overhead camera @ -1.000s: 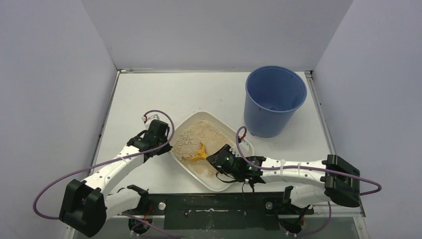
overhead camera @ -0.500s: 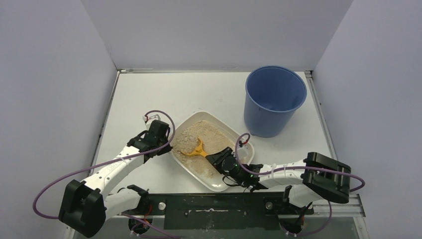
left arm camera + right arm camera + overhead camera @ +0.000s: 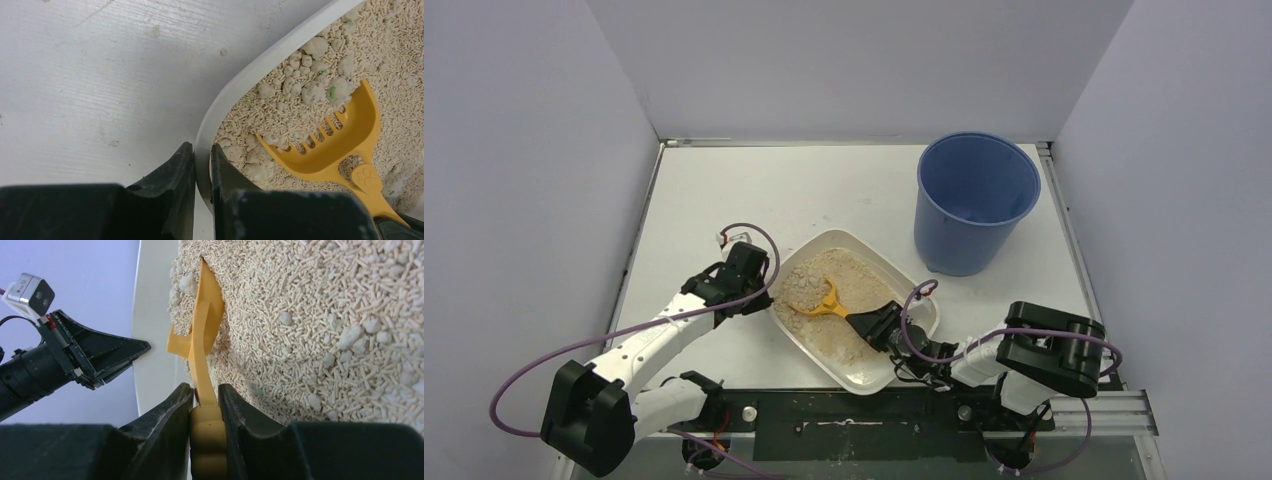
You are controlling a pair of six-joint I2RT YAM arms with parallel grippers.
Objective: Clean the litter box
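Rim of litter box (image 3: 280, 52) pinched by left gripper (image 3: 202, 152); right gripper (image 3: 205, 387) clamps scoop (image 3: 205, 320) handle inside.

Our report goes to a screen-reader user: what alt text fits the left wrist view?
The left pincer is shut on the litter box rim, one finger outside, one inside. A yellow slotted scoop rests head-first in the beige litter among pale clumps; white table fills the left.
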